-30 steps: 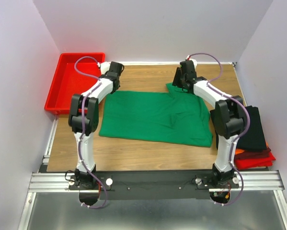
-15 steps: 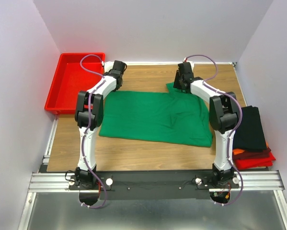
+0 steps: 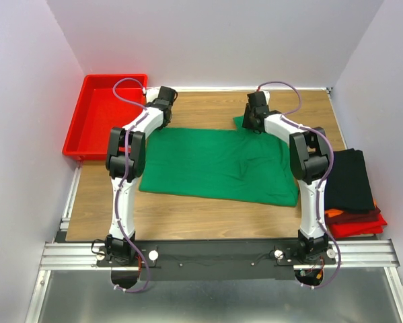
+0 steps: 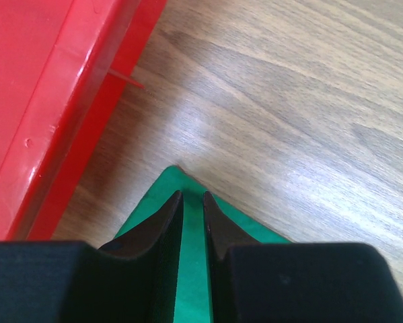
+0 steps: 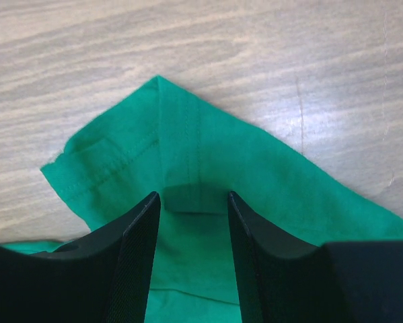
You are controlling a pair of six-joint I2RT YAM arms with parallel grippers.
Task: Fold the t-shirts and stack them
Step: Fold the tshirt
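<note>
At left end effector (image 4: 192, 215): red tray (image 3: 100, 121) just to its left, plain red floor showing. The green t-shirt (image 3: 218, 161) lies flat on worktop (image 3: 208, 108), far corners under both end effectors. Left fingers a slit apart over corner; grip unclear. The right end effector (image 5: 191, 202) gapes astride sleeve hem. Bare wood ahead of both. The folded stack (image 3: 352, 195) sits well to its right.

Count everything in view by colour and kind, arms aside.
Green t-shirt: 1
Black folded shirt: 1
Orange folded shirt: 1
Dark red folded shirt: 1
Red folded shirt: 1
Red plastic tray: 1
Total: 6
</note>
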